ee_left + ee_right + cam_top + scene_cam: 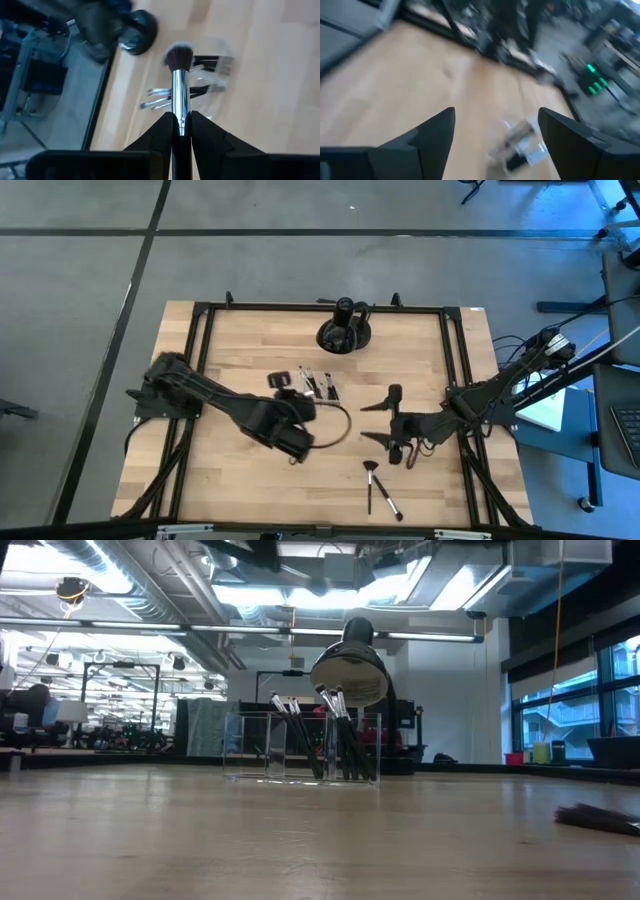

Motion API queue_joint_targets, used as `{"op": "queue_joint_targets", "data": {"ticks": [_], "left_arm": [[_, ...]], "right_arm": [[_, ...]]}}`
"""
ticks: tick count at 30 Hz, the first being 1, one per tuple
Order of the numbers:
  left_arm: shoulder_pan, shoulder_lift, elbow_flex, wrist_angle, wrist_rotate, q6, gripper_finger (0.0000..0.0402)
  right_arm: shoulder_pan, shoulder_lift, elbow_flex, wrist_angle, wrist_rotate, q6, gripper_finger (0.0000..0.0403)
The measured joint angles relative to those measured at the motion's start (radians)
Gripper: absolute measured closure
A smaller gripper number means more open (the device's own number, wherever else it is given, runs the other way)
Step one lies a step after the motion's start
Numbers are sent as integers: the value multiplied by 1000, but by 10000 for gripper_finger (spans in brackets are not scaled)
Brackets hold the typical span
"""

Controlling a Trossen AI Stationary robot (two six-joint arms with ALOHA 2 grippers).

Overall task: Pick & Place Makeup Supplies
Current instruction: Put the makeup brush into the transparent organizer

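Observation:
My left gripper (292, 392) is shut on a makeup brush (178, 75) with a silver ferrule and a fluffy dark tip. It sits just left of the clear organiser tray (320, 387), which holds several brushes (340, 735) standing upright. My right gripper (382, 422) is open and empty (495, 135), right of the organiser. Two more brushes (378, 485) lie flat on the table near the front edge; one shows in the low view (600, 818). My left gripper pinches the brush between its two fingers (160, 132) at the lower end of the silver ferrule (179, 122), where the dark handle begins. The brush lies along the fingers, its fluffy tip (178, 56) sticking out ahead toward the organiser, clear of the table.
A large black rounded object (345, 330) stands at the table's far edge behind the organiser, and also shows in the low view (350, 665). A black frame (200, 360) runs around the table. Bare wood lies at the left and front left.

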Motion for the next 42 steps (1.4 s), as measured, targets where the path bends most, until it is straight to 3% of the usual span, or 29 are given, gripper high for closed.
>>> {"op": "queue_joint_targets", "data": {"ticks": [8,13,21,30,36,42], "left_arm": [[-3,-272,-340,272,-51,-58,345],[0,-405,-526,506,-49,20,345],[0,-564,-756,885,-46,192,345],[27,-660,-993,1291,-11,364,345],[82,-693,-1129,1569,43,450,345],[150,-705,-1240,1865,175,509,345]], "right_arm": [[-28,0,0,293,-173,-110,119],[-96,18,0,410,-196,-22,119],[-236,186,0,759,-371,122,119],[-319,354,0,1054,-345,273,119],[-320,391,0,1088,-206,285,119],[-342,419,0,1109,-180,313,119]]}}
